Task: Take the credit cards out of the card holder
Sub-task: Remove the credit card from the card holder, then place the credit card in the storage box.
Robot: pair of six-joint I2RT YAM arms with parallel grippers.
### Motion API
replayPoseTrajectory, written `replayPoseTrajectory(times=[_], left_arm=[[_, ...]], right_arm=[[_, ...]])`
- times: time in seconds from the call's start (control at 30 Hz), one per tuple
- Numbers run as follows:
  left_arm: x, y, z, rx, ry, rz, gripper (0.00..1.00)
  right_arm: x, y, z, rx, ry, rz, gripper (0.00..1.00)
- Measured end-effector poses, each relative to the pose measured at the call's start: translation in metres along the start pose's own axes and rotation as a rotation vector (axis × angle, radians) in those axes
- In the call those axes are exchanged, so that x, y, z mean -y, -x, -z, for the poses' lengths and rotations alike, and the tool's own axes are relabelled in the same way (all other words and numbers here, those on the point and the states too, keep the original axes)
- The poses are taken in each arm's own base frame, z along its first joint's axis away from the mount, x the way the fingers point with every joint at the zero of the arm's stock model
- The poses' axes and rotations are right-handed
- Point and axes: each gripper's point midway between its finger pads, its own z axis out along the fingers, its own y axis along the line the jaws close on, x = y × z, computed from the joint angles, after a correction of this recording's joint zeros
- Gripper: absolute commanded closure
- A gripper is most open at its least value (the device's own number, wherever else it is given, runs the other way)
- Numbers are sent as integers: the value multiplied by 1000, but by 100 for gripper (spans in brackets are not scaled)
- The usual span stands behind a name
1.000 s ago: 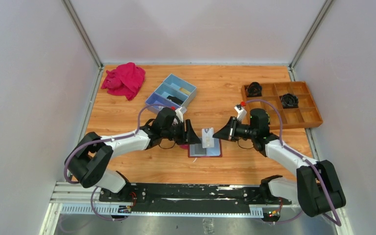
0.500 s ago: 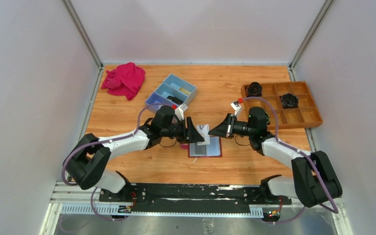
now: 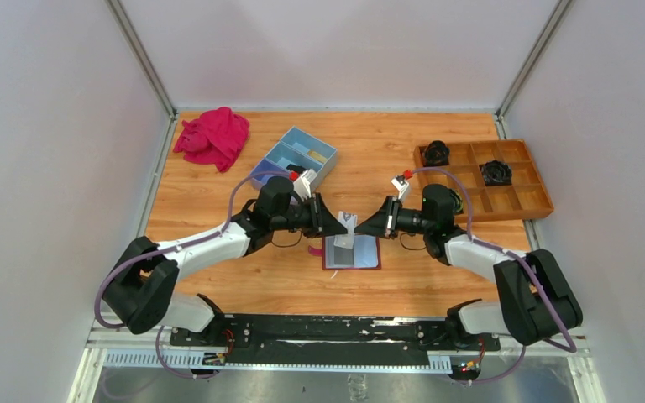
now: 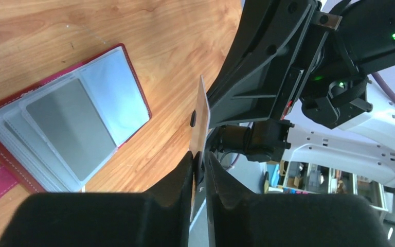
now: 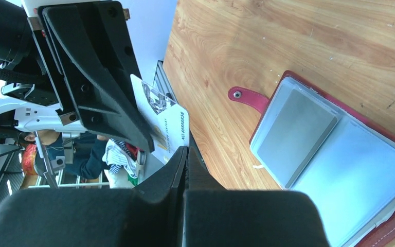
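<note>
Dark red card holder (image 3: pixel 353 254) is lying open and flat on the wood surface (image 3: pixel 386 151), right between the two arms, clear pockets facing up; its pink strap (image 5: pixel 244 98) sticks out to one side, flat on the wood; one grey card (image 4: pixel 67 123) sits in the uppermost pocket, with more pocket edges stacked under it. One white card (image 4: pixel 200 123) is out and up in the air above the holder, standing on edge; left pincer (image 4: pixel 201 163) has a finger on each side and it's still closing on that card; the right wrist view shows printed numbers on the card's face. Right pincer (image 5: pixel 185 154) is closed tight, tips right at the card's edge; honestly can't tell if it's nipping the card or just touching it. Both pincers point at each other, nearly nose to nose. Further back: blue box (image 3: pixel 313 141) behind the left arm; pink cloth (image 3: pixel 214 134) in the far left corner; wooden tray (image 3: pixel 521 210) on the far right, well apart from the holder.
</note>
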Motion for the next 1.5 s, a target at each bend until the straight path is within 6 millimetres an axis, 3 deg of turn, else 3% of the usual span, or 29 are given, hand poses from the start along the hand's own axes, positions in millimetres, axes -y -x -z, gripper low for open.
replayPoseTrajectory(times=[0.1,0.17,0.27,0.4,0.5,0.63,0.8,0.93,1.23,1.5], left_arm=[[-1,2,0,8,6,7,100],[-3,3,0,15,12,10,100],[-4,4,0,17,18,15,100],[-4,9,2,38,19,21,100],[-6,27,14,101,21,35,100],[-19,70,45,274,52,69,100],[-46,120,86,510,143,89,100],[-73,146,104,631,231,125,100],[-131,160,105,725,414,217,100],[-157,175,106,790,512,256,100]], right_arm=[[2,-2,0,-5,-2,-6,100],[2,-2,0,-7,-3,-9,89],[3,-3,0,-10,-6,-15,63],[10,-6,1,-13,-40,-21,55],[14,-4,8,9,-83,-19,52],[21,7,20,65,-141,-2,52],[33,6,26,68,-200,-15,52],[38,1,28,56,-228,-26,52],[39,-1,32,57,-249,-16,52],[40,-2,32,54,-253,-13,52]])
